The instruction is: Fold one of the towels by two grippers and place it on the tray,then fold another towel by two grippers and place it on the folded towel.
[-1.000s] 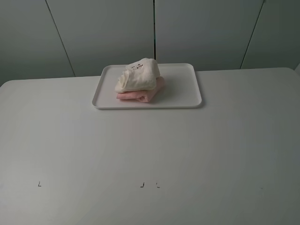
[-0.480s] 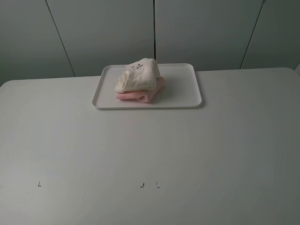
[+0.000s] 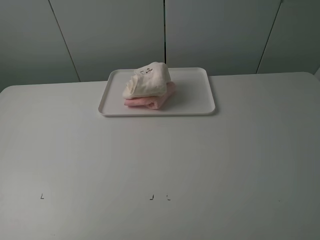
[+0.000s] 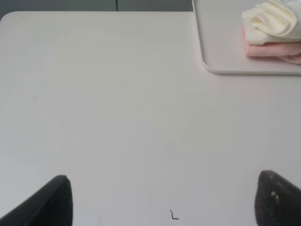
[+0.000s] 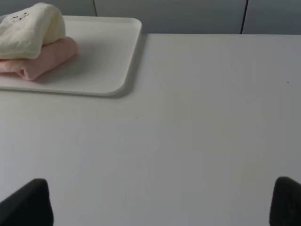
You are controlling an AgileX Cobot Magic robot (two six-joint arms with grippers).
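Sitting near the far edge of the white table [image 3: 160,170], the white tray [image 3: 197,97] carries both towels stacked toward its left half. We see the folded pale pink towel [image 3: 159,99] lying flat on the tray floor, and the cream-white towel [image 3: 146,81] resting on top of it in a loose, rounded bundle with a small dark print on its upper face. We find the tray's right half bare. Our left gripper [image 4: 162,200] hangs over the table with its fingers spread wide and nothing between them. Our right gripper [image 5: 160,202] likewise stands spread and empty, well apart from the tray.
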